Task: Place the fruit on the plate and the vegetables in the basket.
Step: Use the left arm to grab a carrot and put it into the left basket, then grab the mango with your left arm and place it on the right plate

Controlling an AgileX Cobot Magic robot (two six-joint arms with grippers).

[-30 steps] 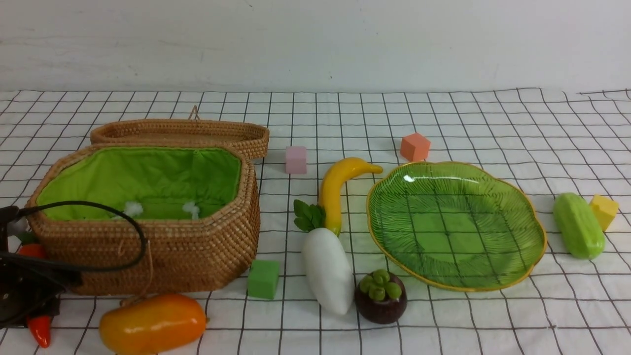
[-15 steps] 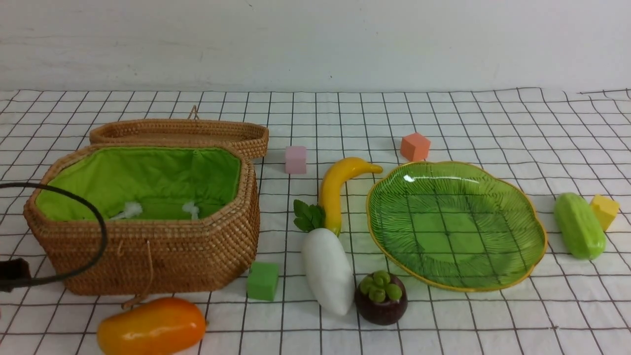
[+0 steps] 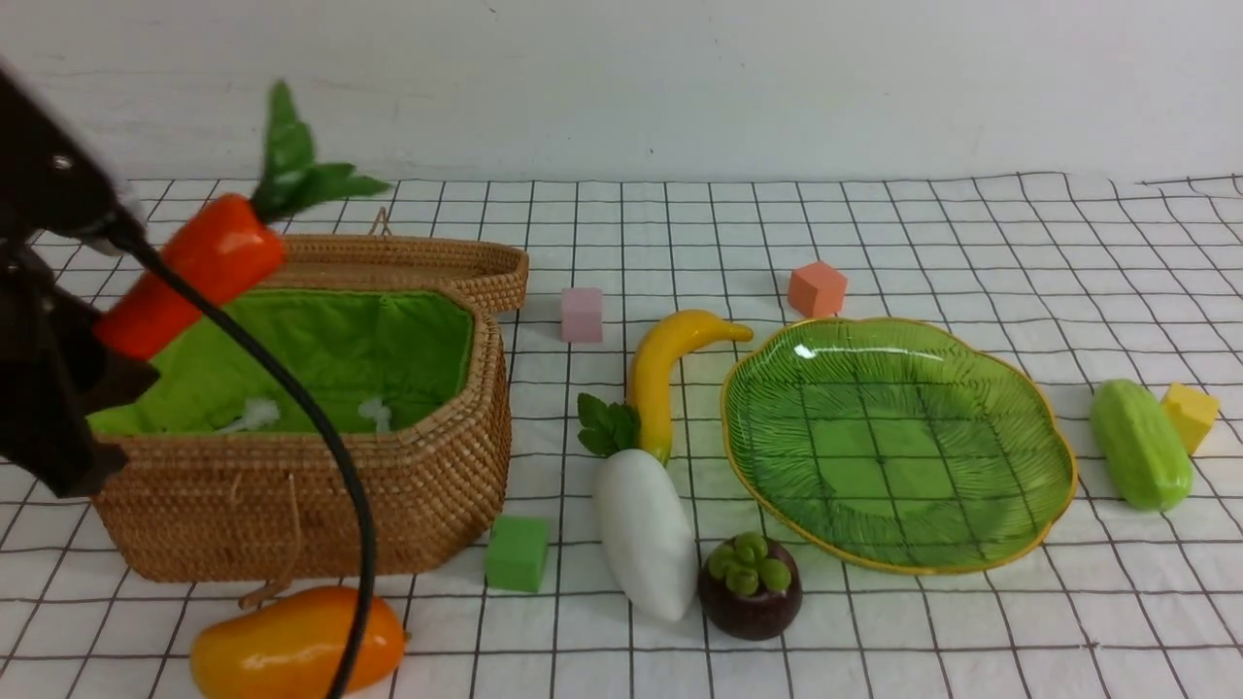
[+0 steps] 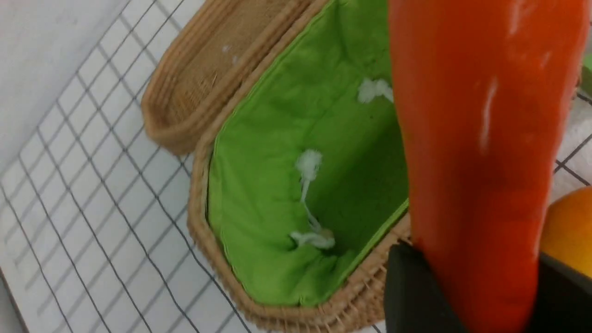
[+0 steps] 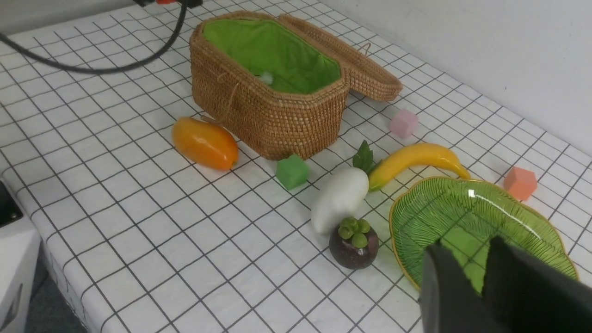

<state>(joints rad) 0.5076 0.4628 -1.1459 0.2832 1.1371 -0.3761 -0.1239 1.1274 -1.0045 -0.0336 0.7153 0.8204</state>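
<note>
Aloft, left arm [image 3: 39, 388] near basket [image 3: 388, 505] rim, jaws clamping tilted carrot [image 3: 189, 272]

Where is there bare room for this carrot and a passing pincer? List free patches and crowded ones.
Free for the carrot: the basket's green-lined inside, bar white ties; the plate; the near cloth right of the mangosteen; the far cloth behind the pink cube. Crowded: between basket and plate, where banana, radish, mangosteen and green cube cluster.

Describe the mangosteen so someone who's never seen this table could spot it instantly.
Find the big green leaf-shaped plate. Off its near left edge, beside the white radish, sits the mangosteen. It is the only round, dark purple thing, topped with a knobby green cap.
</note>
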